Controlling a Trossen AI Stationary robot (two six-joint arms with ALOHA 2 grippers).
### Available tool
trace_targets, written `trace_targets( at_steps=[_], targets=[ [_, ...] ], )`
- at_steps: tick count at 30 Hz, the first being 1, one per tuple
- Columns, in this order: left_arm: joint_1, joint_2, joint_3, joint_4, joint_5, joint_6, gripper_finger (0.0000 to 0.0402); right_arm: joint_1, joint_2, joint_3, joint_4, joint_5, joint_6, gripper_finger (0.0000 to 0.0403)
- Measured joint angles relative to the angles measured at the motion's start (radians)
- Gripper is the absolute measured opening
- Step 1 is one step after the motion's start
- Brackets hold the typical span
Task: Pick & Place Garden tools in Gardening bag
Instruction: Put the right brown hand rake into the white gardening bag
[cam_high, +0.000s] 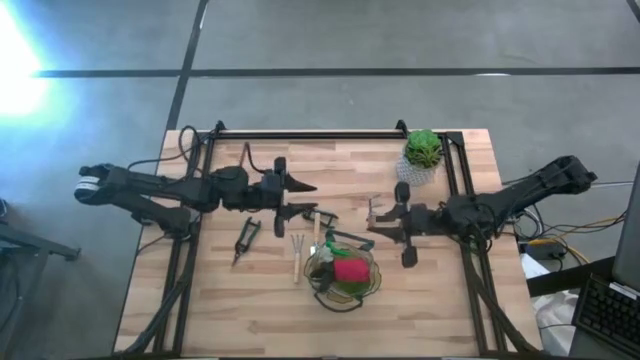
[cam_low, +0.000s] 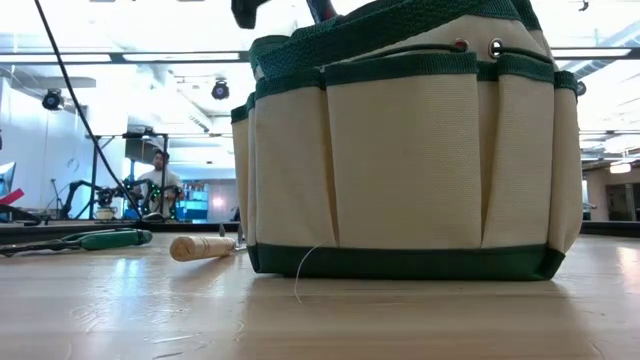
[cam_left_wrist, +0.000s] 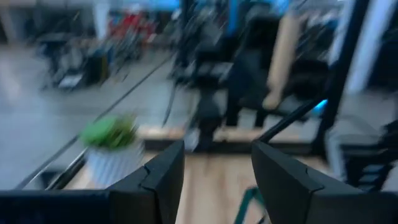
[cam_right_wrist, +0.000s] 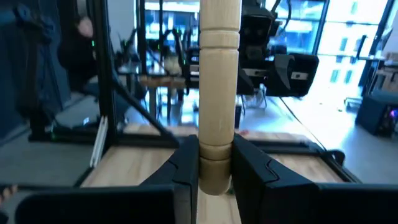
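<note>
Just right of the middle of the worktop (cam_high: 220, 320), the right hand (cam_right_wrist: 214, 165) is closed on the wooden handle of a garden tool (cam_right_wrist: 219, 87) — the handle stands up between its fingers, while the metal end is too small in the high view to name as fork, trowel or rake. The gardening bag (cam_high: 343, 272) sits close to the front edge, just left of that hand, with a red item (cam_high: 351, 270) already inside its mouth. The left hand (cam_left_wrist: 214, 180) hovers over the middle of the worktop with its fingers apart and nothing between them.

To do this carry well, I would bring the tool over the bag's round mouth, clear of the strap handles, tip it metal end down and let go only once it is well inside, so the soft rim does not catch it and fold.

Pruners (cam_high: 246, 238) and a wooden-handled rake-like tool (cam_high: 297, 254) lie on the worktop left of the bag, not yet bagged. A potted plant (cam_high: 422, 152) stands at the far right corner.

Hard to judge — the low view is almost filled by the bag's side pockets, so the inside is hidden there, and only a wooden handle end (cam_low: 201, 246) and green-handled pruners show beside it. The left wrist view is smeared.
</note>
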Motion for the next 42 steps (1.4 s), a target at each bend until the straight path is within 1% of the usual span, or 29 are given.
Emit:
trace_targets(
  at_steps=[2,4,7,11,13,20,25,35,42],
  targets=[
    [0.000,0.000,-0.020,0.078,0.051,0.000,0.0188,0.000,0.036,-0.005,0.072,0.000,-0.005,0.0051],
    [0.000,0.000,-0.027,0.111,0.083,0.001,0.0188,0.000,0.073,-0.004,0.118,0.000,-0.004,0.0051],
    [0.000,0.000,-0.028,0.125,0.085,0.001,0.0188,-0.001,0.127,0.012,0.141,0.003,0.011,0.0051],
    [-0.010,0.010,-0.018,0.135,0.090,0.010,0.0192,-0.001,0.193,0.055,0.149,0.054,0.040,0.0051],
    [-0.026,0.027,-0.007,0.131,0.091,0.028,0.0201,-0.002,0.223,0.078,0.149,0.072,0.055,0.0051],
    [-0.050,0.120,0.068,0.126,0.091,0.127,0.0253,-0.001,0.298,0.159,0.144,0.078,0.072,0.0051],
    [-0.053,0.128,0.089,0.133,0.091,0.148,0.0268,-0.001,0.312,0.166,0.140,0.077,0.086,0.0051],
    [-0.079,0.138,0.140,0.134,0.144,0.170,0.0268,-0.017,0.321,0.164,0.140,0.077,0.092,0.0051],
    [-0.081,0.139,0.153,0.136,0.161,0.131,0.0266,-0.039,0.325,0.164,0.140,0.081,0.096,0.0051]
  ],
)
